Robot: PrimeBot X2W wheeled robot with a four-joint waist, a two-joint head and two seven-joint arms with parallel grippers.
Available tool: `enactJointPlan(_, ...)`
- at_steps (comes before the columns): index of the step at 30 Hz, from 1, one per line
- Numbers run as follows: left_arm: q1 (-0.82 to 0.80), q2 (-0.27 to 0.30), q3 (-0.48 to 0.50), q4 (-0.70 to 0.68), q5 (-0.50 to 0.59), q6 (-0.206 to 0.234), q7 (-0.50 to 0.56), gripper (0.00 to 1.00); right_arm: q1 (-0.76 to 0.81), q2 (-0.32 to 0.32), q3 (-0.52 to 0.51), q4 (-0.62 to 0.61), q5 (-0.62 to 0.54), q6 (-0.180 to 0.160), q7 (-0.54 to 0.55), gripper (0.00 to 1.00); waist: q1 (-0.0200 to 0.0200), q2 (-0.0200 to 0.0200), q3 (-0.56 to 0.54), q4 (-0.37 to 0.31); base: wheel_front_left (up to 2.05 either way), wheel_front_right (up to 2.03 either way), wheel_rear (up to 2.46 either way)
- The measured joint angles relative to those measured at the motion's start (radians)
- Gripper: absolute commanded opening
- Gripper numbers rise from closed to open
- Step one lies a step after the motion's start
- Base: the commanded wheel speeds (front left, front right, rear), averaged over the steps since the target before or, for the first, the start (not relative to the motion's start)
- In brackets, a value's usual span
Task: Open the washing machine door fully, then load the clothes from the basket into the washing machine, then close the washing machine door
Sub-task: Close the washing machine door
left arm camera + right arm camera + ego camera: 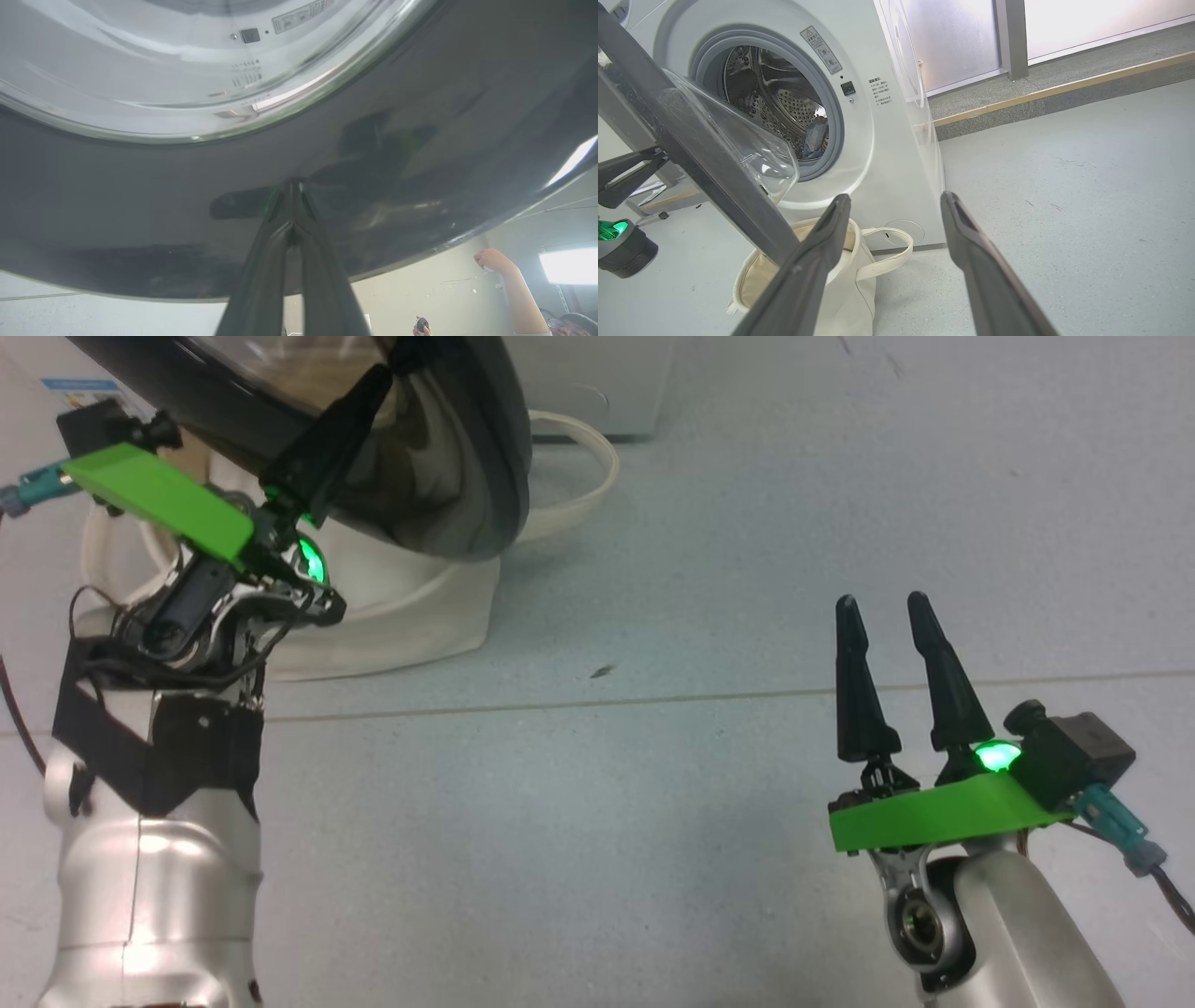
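counting 1 washing machine (887,154), carrying 1 door (728,196). noting 1 basket (850,298), showing 2 loop handles (602,467). seeing 1 pc of clothes (815,137) in the drum, no more pcs showing. logging 2 grippers: 1 left gripper (378,378), 1 right gripper (882,607), ea. having 2 fingers (943,681), so 4 fingers total. 2 green lights (994,756) glowing, 1 per wrist. 1 person (514,289) appearing in left wrist view, showing 2 hands (488,259).

White washing machine (878,154) at upper left of right wrist view w/ black-rimmed glass door (724,191) standing partway open across left side, bluish clothes (816,135) inside drum, cream basket (850,280) upright on floor btm left, under door's lower edge.
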Motion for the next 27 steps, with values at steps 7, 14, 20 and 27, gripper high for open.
enactJointPlan(7,-0.049,0.002,-0.015,0.003,0.033,0.0,-0.064,0.0,-0.036,0.001,-0.003,-0.01,0.024,0.0,0.0,1.0,-0.0002,0.0,0.067,-0.045,0.0,0.0,0.0)
enactJointPlan(14,-0.083,0.001,-0.05,0.005,0.032,0.0,-0.084,0.0,-0.049,0.001,-0.016,-0.017,0.022,0.0,0.0,1.0,0.0,0.0,0.117,-0.05,0.0,0.0,0.0)
enactJointPlan(20,-0.032,0.015,-0.099,-0.044,0.046,0.0,-0.108,0.0,-0.064,0.001,-0.022,-0.01,-0.001,0.0,0.0,1.0,-0.0001,0.0,0.095,-0.006,0.0,0.0,0.0)
enactJointPlan(27,0.192,0.105,-0.256,-0.153,0.228,0.0,-0.346,0.0,-0.054,0.001,-0.028,0.003,-0.019,0.0,0.0,1.0,-0.0003,0.0,0.009,0.051,0.0,0.0,0.0)
